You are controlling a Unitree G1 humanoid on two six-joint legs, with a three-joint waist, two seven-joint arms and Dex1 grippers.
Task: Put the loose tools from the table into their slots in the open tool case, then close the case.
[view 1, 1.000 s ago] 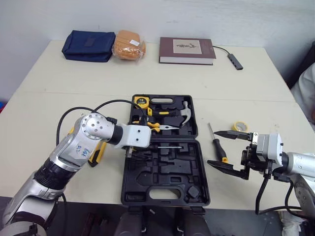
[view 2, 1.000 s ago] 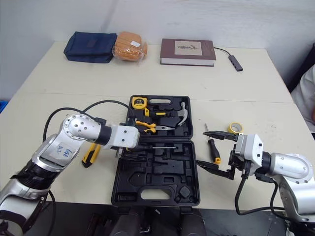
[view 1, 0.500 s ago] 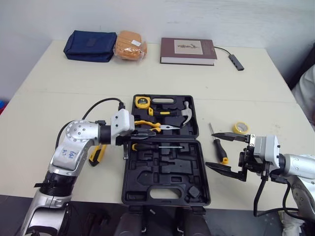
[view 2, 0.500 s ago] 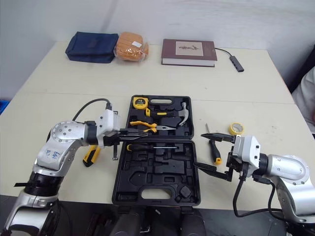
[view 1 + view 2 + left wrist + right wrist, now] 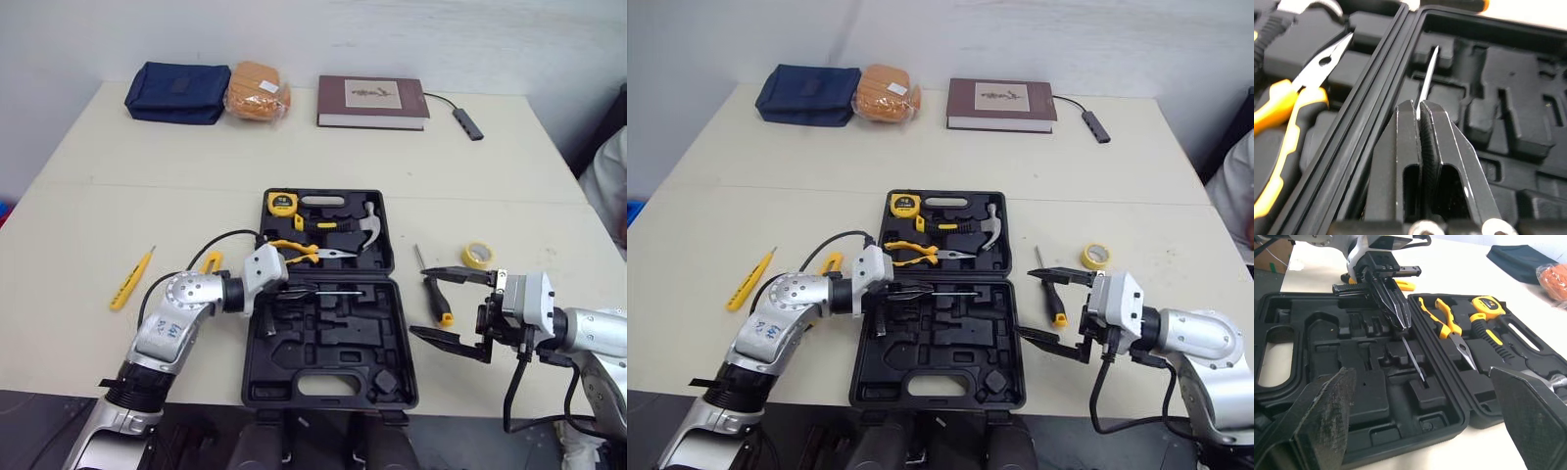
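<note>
The black tool case (image 5: 257, 382) lies open in front of me, with a tape measure (image 5: 282, 203), pliers (image 5: 309, 252) and a hammer (image 5: 362, 225) in its lid. A screwdriver's steel shaft (image 5: 341, 291) rests in a slot along the base's far edge. My left gripper (image 5: 291, 293) is shut and lies over its handle, which is hidden; the shaft (image 5: 1427, 73) sticks out past the fingertips. My right gripper (image 5: 453, 306) stands open at the case's right side, around the handle end of a black-and-yellow screwdriver (image 5: 436, 291) on the table. A yellow tape roll (image 5: 477, 255) lies beyond it.
A yellow tester pen (image 5: 131, 278) lies at the left, and a yellow knife (image 5: 831, 262) sits partly behind my left arm. At the far edge are a blue pouch (image 5: 176, 90), an orange bundle (image 5: 258, 90), a book (image 5: 372, 101) and a cabled adapter (image 5: 468, 122). A person (image 5: 609, 181) is at the right.
My left gripper went from open to shut and shifted right over the screwdriver's handle in the case. The left arm dropped lower, uncovering the yellow tester pen. The right arm stayed put.
</note>
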